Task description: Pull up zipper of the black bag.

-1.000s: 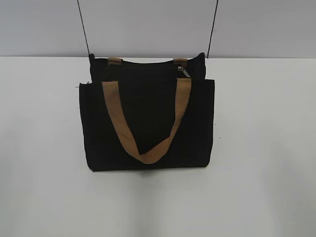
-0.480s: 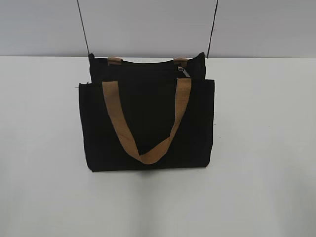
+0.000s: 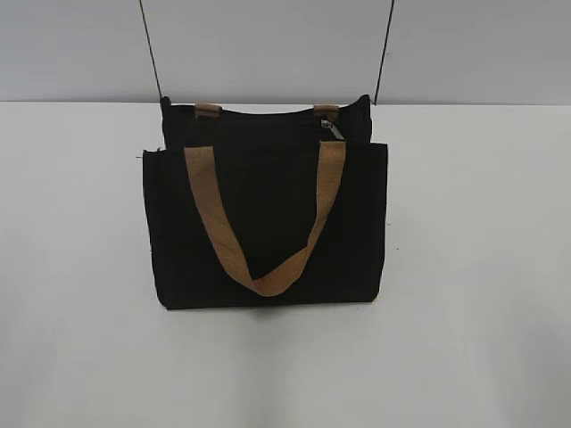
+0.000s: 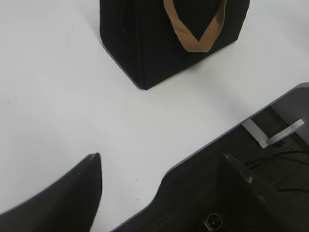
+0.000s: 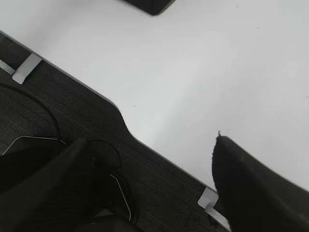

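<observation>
The black bag [image 3: 268, 223] stands upright in the middle of the white table [image 3: 482, 267], its front pocket panel facing the exterior camera. One tan handle [image 3: 268, 276] hangs down over the front. The zipper pull [image 3: 333, 130] is a small silvery tab at the top edge, near the right handle stub. Neither gripper shows in the exterior view. My left gripper [image 4: 159, 162] is open and empty over the table's near edge, far from the bag [image 4: 145, 43]. My right gripper [image 5: 149, 145] is open and empty, with only a bag corner [image 5: 149, 5] at the top.
Two thin black lines [image 3: 152, 53] rise from the bag's top corners against the grey wall. The table's near edge [image 4: 203, 147] has a notch, with dark floor, cables and tape strips [image 5: 26, 67] below it.
</observation>
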